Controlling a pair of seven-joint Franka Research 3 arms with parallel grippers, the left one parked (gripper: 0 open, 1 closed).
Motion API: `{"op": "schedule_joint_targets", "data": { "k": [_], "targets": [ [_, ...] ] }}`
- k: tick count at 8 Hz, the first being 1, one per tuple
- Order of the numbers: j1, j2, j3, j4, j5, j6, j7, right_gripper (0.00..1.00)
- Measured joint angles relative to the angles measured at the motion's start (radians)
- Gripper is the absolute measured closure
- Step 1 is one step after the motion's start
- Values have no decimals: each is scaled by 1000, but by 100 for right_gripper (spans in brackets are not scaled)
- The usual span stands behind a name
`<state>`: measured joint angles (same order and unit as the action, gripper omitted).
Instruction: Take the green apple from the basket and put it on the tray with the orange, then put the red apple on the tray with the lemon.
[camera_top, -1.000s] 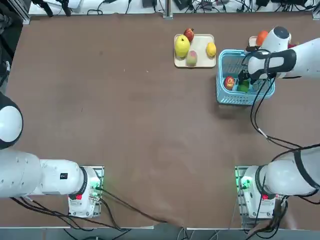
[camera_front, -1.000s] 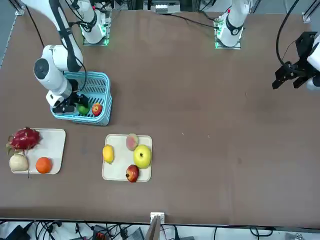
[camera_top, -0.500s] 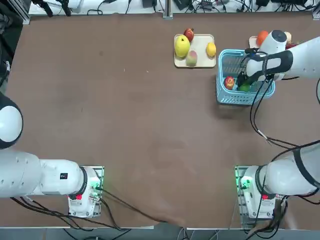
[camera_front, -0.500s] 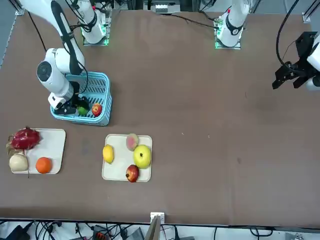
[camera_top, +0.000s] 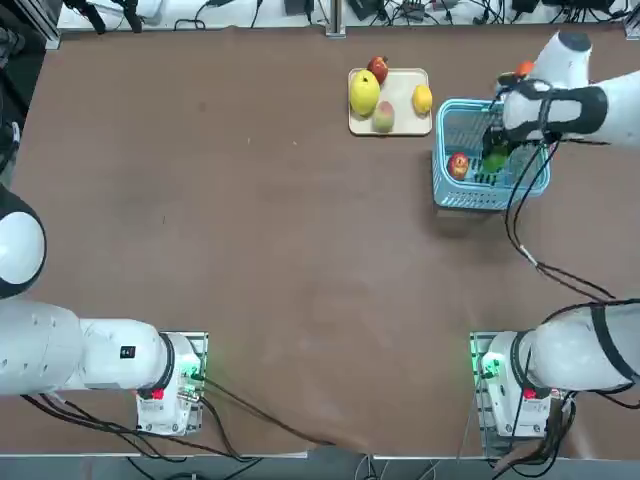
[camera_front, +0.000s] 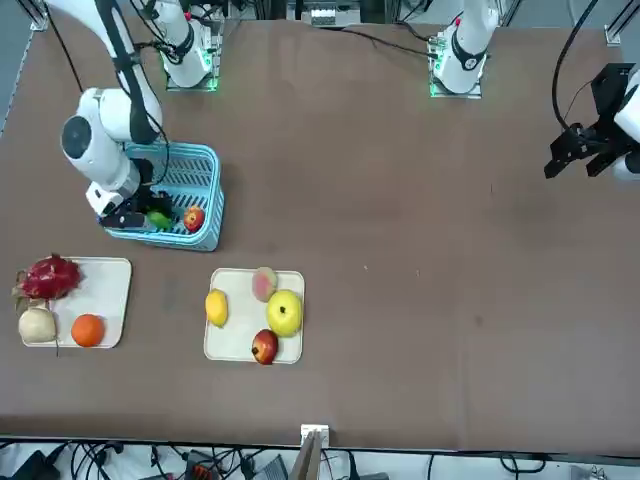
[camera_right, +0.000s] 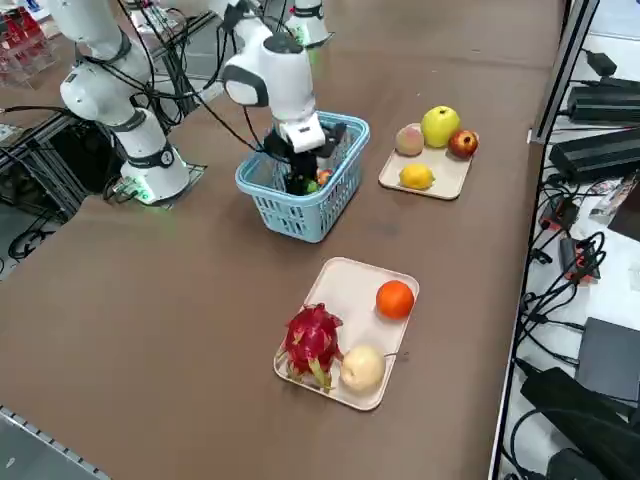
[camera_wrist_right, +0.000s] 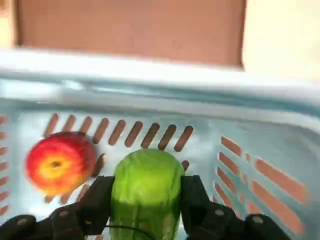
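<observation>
The right claw (camera_wrist_right: 146, 192) was at the basket (camera_top: 464, 190), and it was closed on the green apple (camera_wrist_right: 146, 182), with one finger against each side of the fruit. The red apple (camera_wrist_right: 60, 163) lay apart from them, inside the same basket. On the tabletop (camera_front: 400, 300), the whitish tray (camera_right: 345, 275) was near the basket and carried the orange (camera_right: 395, 299), a dragon fruit (camera_right: 313, 340) and a pale round fruit (camera_right: 362, 368). The cream tray (camera_front: 235, 345) carried the lemon (camera_front: 216, 307), a big yellow-green fruit (camera_front: 284, 313), a peach-like fruit (camera_front: 264, 284) and a darker red apple (camera_front: 265, 346).
</observation>
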<state>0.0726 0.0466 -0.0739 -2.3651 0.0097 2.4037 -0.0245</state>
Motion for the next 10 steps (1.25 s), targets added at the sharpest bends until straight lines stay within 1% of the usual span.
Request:
{"op": "schedule_joint_targets", "data": {
  "k": [1, 2, 3, 4, 5, 6, 8, 9, 10],
  "targets": [
    [-1, -72, -4, 47, 0, -112, 0, 27],
    [-5, -117, -10, 117, 0, -234, 0, 27],
    [-16, -122, -15, 214, -1, -348, 0, 27],
    [-40, -89, -18, 314, -2, -413, -13, 30],
    [-73, -20, -20, 403, -2, -426, -58, 30],
    [-113, 79, -22, 497, -2, -423, -120, 30],
    [-182, 322, -23, 703, -2, -400, -235, 30],
    [-205, 435, -23, 778, -2, -355, -263, 30],
    [-222, 528, -23, 816, -2, -287, -274, 30]
  ]
}}
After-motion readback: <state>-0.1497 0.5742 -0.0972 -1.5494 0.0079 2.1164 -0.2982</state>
